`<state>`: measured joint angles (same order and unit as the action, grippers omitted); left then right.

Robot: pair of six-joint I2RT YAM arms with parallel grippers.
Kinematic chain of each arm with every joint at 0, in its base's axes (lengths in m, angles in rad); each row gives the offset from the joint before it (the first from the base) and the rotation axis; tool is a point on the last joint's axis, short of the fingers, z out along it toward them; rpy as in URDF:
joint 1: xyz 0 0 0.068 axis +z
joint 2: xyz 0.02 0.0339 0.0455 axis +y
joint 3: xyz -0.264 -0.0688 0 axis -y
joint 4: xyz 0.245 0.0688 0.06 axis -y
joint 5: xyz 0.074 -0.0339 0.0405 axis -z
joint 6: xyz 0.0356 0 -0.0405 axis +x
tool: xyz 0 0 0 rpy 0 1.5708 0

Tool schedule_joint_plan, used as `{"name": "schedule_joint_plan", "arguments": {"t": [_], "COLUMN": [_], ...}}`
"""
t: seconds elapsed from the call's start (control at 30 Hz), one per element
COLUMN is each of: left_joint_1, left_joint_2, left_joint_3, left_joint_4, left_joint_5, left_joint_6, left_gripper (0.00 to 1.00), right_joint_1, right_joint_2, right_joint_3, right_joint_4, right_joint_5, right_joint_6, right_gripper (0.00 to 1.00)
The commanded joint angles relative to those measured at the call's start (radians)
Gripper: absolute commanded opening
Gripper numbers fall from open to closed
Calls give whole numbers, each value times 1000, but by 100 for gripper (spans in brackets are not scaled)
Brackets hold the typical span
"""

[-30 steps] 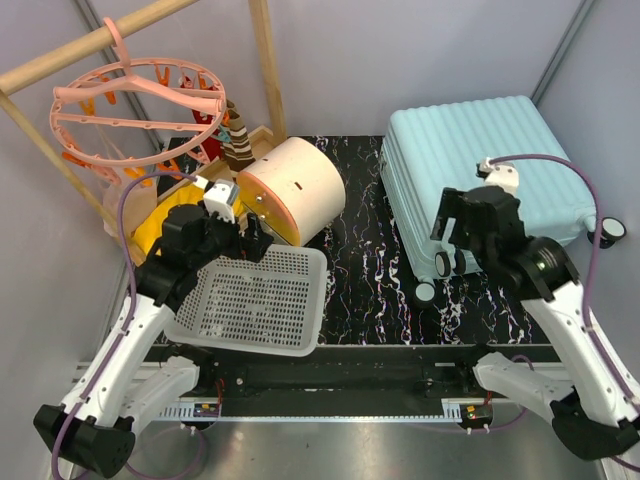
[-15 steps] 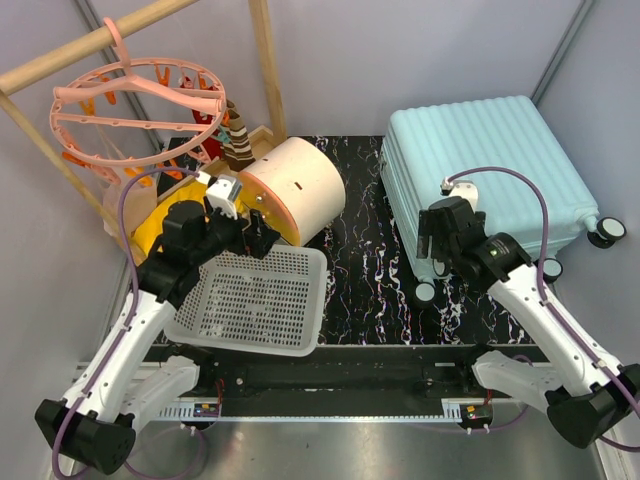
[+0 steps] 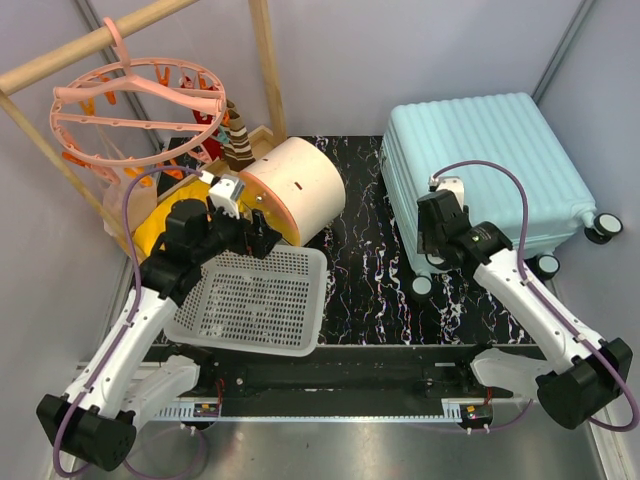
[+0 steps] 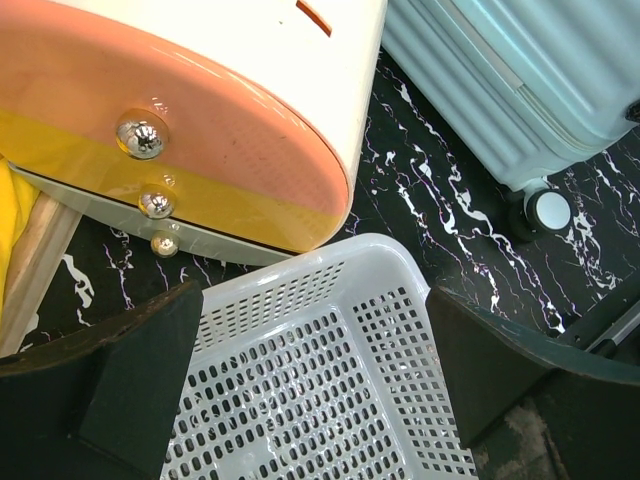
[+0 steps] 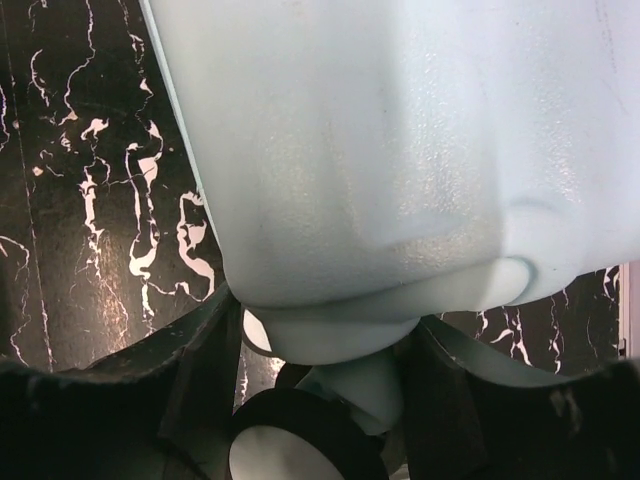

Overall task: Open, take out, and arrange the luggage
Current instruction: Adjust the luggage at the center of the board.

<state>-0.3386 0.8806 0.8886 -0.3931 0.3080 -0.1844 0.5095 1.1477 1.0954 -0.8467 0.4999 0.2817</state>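
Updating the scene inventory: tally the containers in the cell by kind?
Mint-blue suitcase: 1
White perforated basket: 1
Cream-and-orange drawer box: 1
Total: 3

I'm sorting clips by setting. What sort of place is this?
Probably a robot test cell staged as a home chore corner: plain grey partition walls, a black marble-patterned table, and props such as a pale mint ribbed hard-shell suitcase, a white perforated plastic basket and a pink round clip hanger.
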Motion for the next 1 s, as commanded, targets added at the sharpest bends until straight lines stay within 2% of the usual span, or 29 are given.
{"name": "schedule_joint_plan", "arguments": {"t": [0.0,0.1,0.13,0.23,0.3,0.43,0.7,0.97], "left_joint_1": [3,4,4,3,3,3,1,0], "left_joint_2": [9,11,9,15,17,18,26,29], "left_joint_3": [21,16,15,16,16,15,12,6], "left_joint_4": [57,60,60,66,66,69,76,82], "left_joint_5": [34,29,29,31,34,34,39,42], "left_joint_6": [3,2,0,-3,-4,-4,-9,-15], "left_gripper": [99,99,99,99,99,99,99,99], "right_joint_1": [12,58,126,230,247,285,311,382], "right_joint_2": [47,46,47,75,89,63,-85,-33], "right_joint_3": [-26,-46,-52,-46,-52,-81,-163,-172], "right_joint_4": [276,330,337,342,354,360,340,388], "right_joint_5": [-284,-369,-368,-366,-412,-405,-483,-541], "right_joint_6": [-171,-225,-240,-269,-254,-228,-177,-184], "right_gripper": [0,0,0,0,0,0,0,0]}}
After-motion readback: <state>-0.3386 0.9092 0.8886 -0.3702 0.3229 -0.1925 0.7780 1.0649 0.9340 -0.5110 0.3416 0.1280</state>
